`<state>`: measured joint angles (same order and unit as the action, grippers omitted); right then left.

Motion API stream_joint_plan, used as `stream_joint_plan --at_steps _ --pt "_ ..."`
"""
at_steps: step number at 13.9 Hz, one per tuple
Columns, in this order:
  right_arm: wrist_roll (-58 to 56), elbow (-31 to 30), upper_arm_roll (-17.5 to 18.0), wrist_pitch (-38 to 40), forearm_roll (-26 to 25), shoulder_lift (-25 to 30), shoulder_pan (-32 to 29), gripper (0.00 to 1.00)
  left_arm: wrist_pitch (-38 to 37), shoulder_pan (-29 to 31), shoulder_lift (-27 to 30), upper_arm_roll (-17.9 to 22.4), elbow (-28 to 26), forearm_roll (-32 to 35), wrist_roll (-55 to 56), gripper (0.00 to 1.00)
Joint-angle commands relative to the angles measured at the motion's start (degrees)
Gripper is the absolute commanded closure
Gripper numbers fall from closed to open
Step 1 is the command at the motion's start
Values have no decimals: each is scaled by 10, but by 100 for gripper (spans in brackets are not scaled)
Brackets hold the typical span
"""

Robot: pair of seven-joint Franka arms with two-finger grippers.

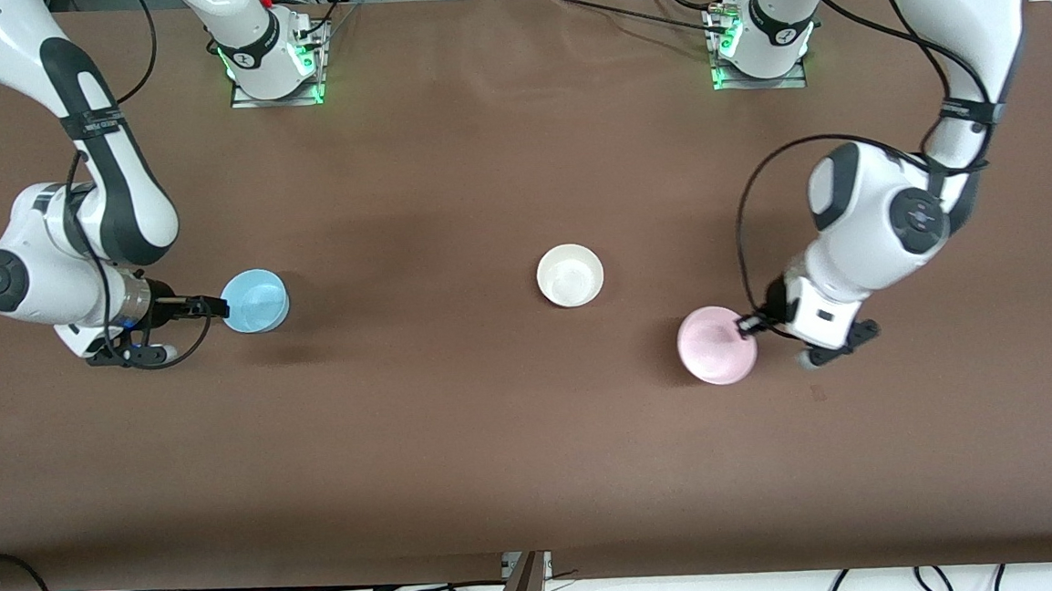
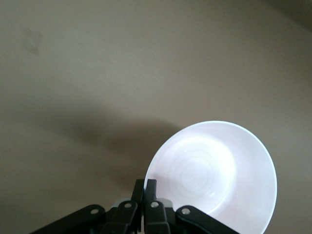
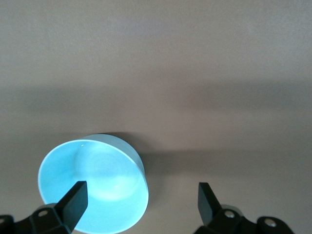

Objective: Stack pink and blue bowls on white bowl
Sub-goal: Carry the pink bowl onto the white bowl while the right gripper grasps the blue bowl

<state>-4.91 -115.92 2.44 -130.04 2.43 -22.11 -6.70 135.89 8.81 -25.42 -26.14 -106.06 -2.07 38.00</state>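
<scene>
A: Front view first. White bowl [image 1: 569, 274] sits upright mid-table, nothing in it. Pink bowl [image 1: 717, 345] is toward the left arm's end, nearer the camera than the white one and tipped, with the left gripper [image 1: 751, 323] at its rim. Blue bowl [image 1: 255, 300] is toward the right arm's end, right gripper [image 1: 214, 306] at its edge.

B: Held, or only touched?

A: Left wrist view settles the pink bowl [image 2: 214, 178]: the left gripper [image 2: 145, 191] has its fingers pressed together on the rim, one inside, one outside. My guess is that a rim pinch leaves the underside free to drop into another bowl. The shadow under it suggests it's lifted.

B: And the right?

A: Right wrist view: right gripper [image 3: 141, 200] spread wide. One finger overlaps the blue bowl [image 3: 95, 187]; the other stands over bare brown table [image 3: 195, 73]. No grip. The bowl looks to rest on the table.

B: So stacking hasn't begun.

A: Judging by the empty white bowl, no.
</scene>
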Motion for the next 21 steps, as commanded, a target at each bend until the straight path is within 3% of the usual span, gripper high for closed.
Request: stream_joint_plan --at_steps 1,4,8,9,15,20,21 --pt "-29 -54 3 -47 12 33 -5 0 -2 4 49 -41 -53 -4 62 100" --pt "-40 -85 3 -97 12 36 -5 0 2 -19 61 -71 -69 2 141 100" --pt "-58 -124 4 -152 37 35 -5 1 44 -87 53 -72 -92 88 303 100" --pt "-58 -127 4 -152 46 34 -5 6 71 -96 53 -72 -108 95 324 100" --pt "-57 -127 5 -152 53 29 -5 73 110 -122 52 -72 -138 137 402 100" --pt "-56 -125 6 -148 53 29 -5 100 175 -133 39 -72 -180 239 509 100" --pt "-57 -124 7 -148 53 29 -4 100 175 -133 34 -72 -180 255 527 100"
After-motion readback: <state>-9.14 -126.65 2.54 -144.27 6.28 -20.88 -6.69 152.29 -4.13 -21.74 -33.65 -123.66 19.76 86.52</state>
